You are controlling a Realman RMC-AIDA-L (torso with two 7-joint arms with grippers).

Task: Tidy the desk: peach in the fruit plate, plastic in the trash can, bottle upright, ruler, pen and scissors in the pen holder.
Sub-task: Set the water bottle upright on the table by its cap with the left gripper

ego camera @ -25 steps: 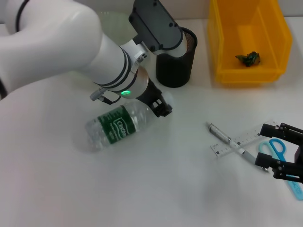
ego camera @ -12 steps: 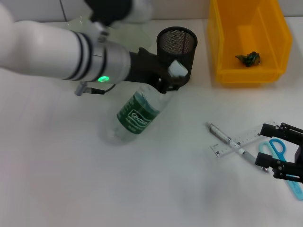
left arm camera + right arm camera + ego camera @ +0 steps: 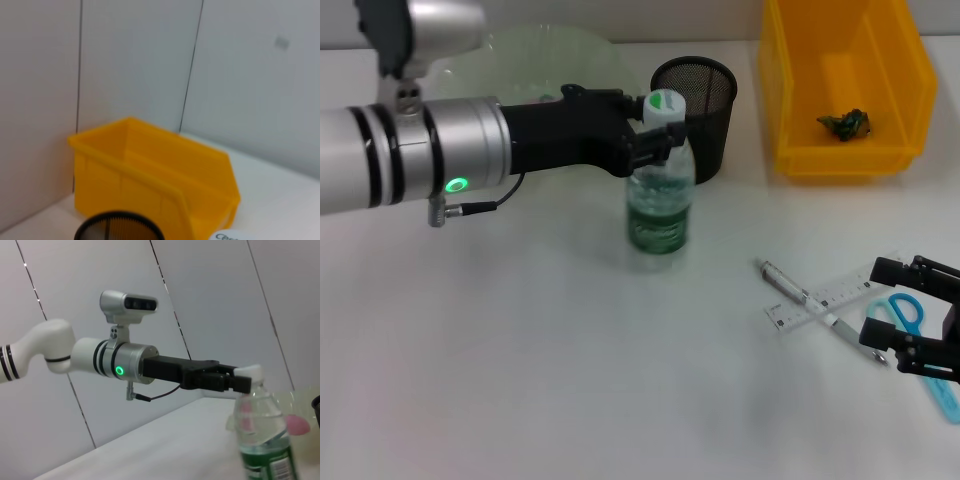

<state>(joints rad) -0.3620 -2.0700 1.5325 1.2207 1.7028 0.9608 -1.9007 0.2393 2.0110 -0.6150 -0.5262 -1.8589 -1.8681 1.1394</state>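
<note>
Left gripper (image 3: 655, 135): closed on the neck of the bottle (image 3: 660, 205), which stands upright beside the pen holder (image 3: 698, 110).
Plastic (image 3: 845, 123): lies in the yellow bin (image 3: 790, 100), likely done.
Pen (image 3: 800, 297), ruler (image 3: 825, 297), scissors (image 3: 910, 318): on the desk, left to do.
Right gripper (image 3: 910, 318): open over the scissors.
Peach: not clearly visible.

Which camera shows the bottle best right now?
The head view: the whole bottle stands upright beside the pen holder, its neck in the left gripper. The right wrist view shows only its upper part, from the side; the left wrist view catches just the cap's edge.
</note>
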